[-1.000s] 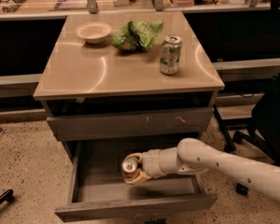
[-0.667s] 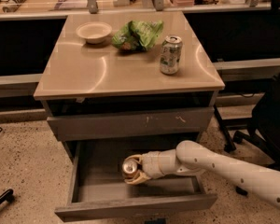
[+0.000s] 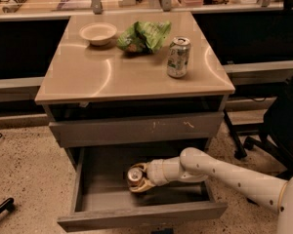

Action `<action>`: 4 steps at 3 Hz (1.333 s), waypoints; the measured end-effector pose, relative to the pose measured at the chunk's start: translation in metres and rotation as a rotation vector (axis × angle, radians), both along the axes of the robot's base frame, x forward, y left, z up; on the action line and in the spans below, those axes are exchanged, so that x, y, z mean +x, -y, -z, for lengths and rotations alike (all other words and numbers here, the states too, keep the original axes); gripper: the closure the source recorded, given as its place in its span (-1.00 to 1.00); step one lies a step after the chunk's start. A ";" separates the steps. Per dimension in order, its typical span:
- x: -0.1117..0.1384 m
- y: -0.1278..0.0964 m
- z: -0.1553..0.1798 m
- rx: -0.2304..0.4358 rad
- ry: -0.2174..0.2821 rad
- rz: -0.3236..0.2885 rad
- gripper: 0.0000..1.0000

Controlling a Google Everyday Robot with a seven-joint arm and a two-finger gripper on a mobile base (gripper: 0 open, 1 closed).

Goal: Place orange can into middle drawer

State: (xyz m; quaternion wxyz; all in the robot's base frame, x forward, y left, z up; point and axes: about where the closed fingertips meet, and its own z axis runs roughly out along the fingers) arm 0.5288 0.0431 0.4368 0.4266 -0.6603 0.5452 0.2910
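The middle drawer (image 3: 136, 216) is pulled open below the cabinet, its grey floor showing. My gripper (image 3: 138, 178) reaches into it from the right on a white arm. It is shut on the orange can (image 3: 135, 175), whose silver end faces the camera. The can sits low inside the drawer, near the middle of the floor. I cannot tell whether it touches the floor.
The tan cabinet top (image 3: 88, 74) holds a white bowl (image 3: 97, 33), a green crumpled bag (image 3: 144, 35) and a green-and-white silver can (image 3: 178, 56). A closed drawer front with pale scratches (image 3: 136, 128) is above the open drawer. A black chair (image 3: 283, 126) stands at right.
The arm and the can have shifted slightly left inside the drawer. Nothing else has moved.
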 end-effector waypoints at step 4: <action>0.005 0.006 0.030 -0.024 -0.011 0.008 0.15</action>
